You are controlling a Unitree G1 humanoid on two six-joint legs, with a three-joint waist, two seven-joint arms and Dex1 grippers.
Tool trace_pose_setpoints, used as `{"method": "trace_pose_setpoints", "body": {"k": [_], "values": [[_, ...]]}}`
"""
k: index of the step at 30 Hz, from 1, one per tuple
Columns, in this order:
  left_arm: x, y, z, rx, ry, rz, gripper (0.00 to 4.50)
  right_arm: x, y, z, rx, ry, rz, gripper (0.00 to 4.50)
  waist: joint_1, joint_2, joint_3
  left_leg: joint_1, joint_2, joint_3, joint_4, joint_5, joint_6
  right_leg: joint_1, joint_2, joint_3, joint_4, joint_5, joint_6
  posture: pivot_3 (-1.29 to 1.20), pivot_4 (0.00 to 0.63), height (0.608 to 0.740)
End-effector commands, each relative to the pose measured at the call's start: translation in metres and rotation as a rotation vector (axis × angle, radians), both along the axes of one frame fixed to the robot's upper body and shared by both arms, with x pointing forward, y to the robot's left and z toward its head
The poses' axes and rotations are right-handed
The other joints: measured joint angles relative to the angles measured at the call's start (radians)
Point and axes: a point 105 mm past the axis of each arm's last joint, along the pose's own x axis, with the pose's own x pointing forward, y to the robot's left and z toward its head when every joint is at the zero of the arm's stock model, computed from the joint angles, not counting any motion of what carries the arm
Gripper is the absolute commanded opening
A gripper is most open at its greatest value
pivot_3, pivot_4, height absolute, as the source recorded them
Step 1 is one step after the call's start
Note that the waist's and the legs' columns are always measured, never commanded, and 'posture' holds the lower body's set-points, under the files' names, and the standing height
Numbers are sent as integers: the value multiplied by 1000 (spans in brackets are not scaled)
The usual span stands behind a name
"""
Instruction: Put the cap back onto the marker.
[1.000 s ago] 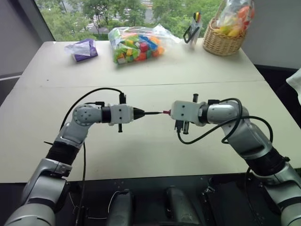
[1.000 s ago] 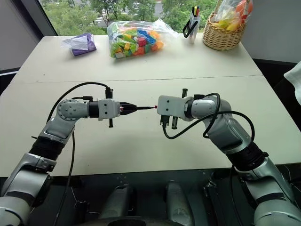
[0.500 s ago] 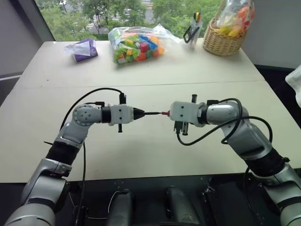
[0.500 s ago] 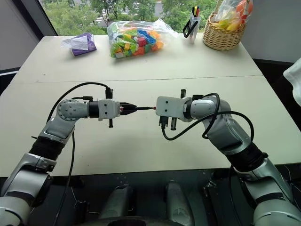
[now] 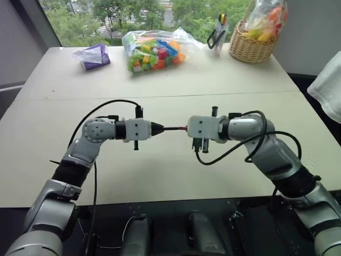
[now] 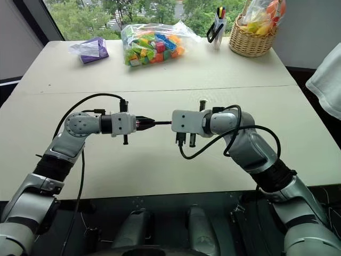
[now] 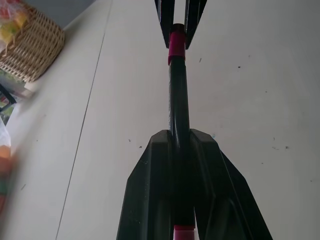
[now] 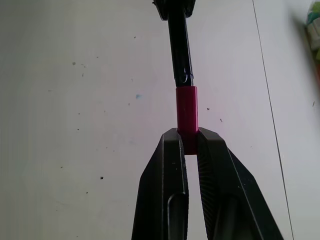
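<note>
My right end effector [image 8: 187, 142], clamped on the cap [image 8: 186, 114], has closed the gap from a moment ago: the cap now sits over the tip of the marker [image 7: 178, 102], held level above the tabletop [image 5: 160, 176] in my clamped left end effector [image 7: 180, 145]. Probably only a final seating push remains.

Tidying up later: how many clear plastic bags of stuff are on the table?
3: a clear bag of colourful toy blocks, a small one holding something purple, and one in the wicker basket holding colourful items.
</note>
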Motion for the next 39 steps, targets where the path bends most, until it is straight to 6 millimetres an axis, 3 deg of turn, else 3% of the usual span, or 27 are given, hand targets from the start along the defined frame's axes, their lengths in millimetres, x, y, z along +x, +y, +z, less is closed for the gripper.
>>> {"method": "trace_pose_setpoints", "body": {"k": [1,14,28,39], "values": [[-2,-4,10,0,-52,-25,0,0,11,11,-11,-69,44,75,0,0,0,0,0,0,0,0,0,0,0,0,0,0,0,0,150,740],[4,-5,9,-13,-81,9,0,15,20,0,-105,-161,40,75,0,0,0,0,0,0,0,0,0,0,0,0,0,0,0,0,150,740],[10,3,15,-90,-18,38,0,10,31,1,-101,-162,76,75,0,0,0,0,0,0,0,0,0,0,0,0,0,0,0,0,150,740],[5,-11,20,-33,-82,-55,0,2,51,3,-92,-162,179,75,0,0,0,0,0,0,0,0,0,0,0,0,0,0,0,0,150,740]]}}
